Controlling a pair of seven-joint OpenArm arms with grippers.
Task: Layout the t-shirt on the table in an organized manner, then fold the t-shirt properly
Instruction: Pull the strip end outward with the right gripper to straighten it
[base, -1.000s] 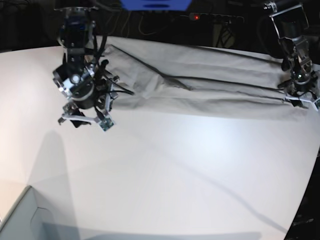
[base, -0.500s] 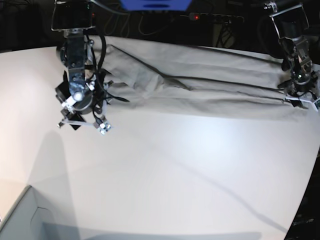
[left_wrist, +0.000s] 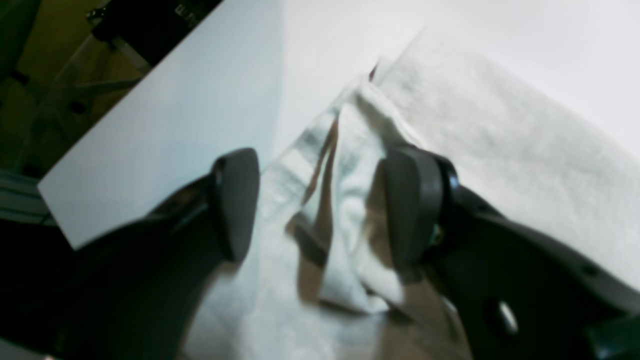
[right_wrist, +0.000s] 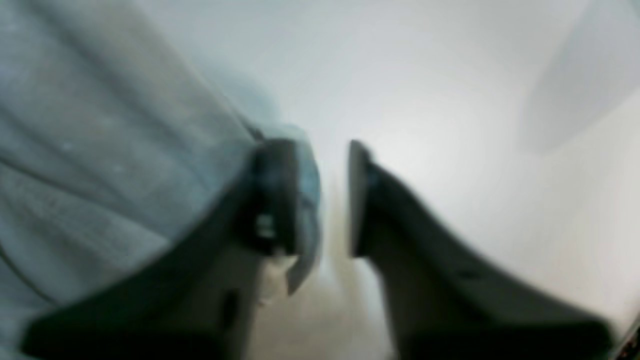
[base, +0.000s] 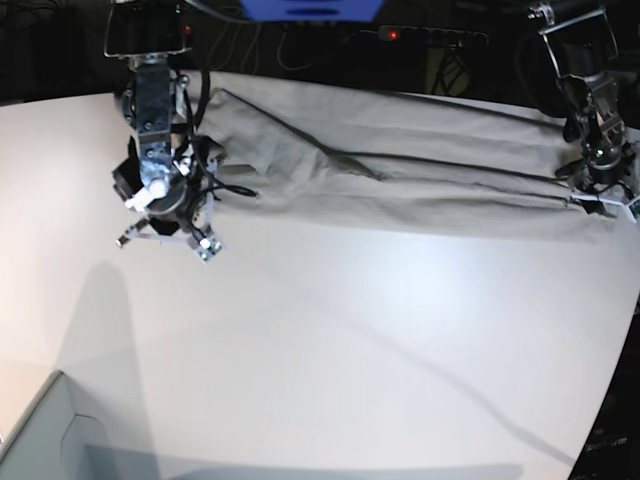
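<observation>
The light grey-beige t-shirt (base: 400, 170) lies stretched in a long band across the back of the white table (base: 350, 330). My left gripper (base: 603, 200) is down on the shirt's right end. In the left wrist view it (left_wrist: 325, 205) is open, with a bunched ridge of shirt cloth (left_wrist: 500, 125) between the fingers. My right gripper (base: 165, 240) hangs at the shirt's left end. In the blurred right wrist view it (right_wrist: 325, 200) has a narrow gap between its jaws with the shirt's edge reaching into it. There the rest of the shirt (right_wrist: 75, 125) lies to its left.
A grey box corner (base: 40, 440) stands at the front left. A blue object (base: 310, 8) and a power strip with a red light (base: 395, 35) sit behind the table. The table's curved edge (base: 620, 370) runs down the right, close to my left gripper.
My right arm has moved back toward the shirt's left end and turned at the wrist. The shirt's left end has shifted slightly. My left arm has not moved.
</observation>
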